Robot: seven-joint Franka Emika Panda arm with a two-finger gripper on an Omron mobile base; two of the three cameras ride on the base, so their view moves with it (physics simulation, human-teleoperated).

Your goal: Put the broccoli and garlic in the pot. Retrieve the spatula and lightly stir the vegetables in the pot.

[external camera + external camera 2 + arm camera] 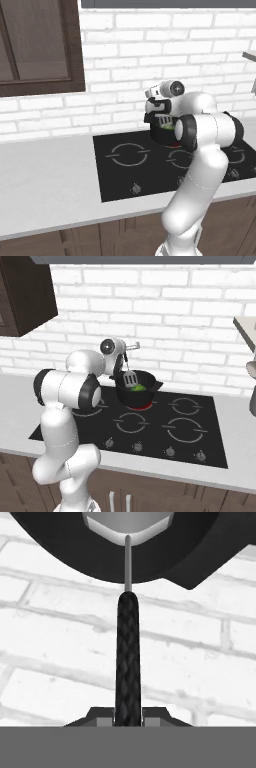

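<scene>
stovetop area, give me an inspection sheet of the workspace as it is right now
surface: black cooktop set in a pale counter; the burner under the pot glows red.
job's things: pot stands on a rear burner; broccoli lies inside it; garlic cannot be made out; spatula hangs head-down at the pot's rim, its dark handle in the gripper.
clutter: nothing seen on the cooktop besides the pot.
grippers: gripper shut on the spatula handle, above the pot.
cables: nothing seen.
surroundings: white brick wall, dark wood cabinets above and below, control knobs along the cooktop's front edge.
</scene>
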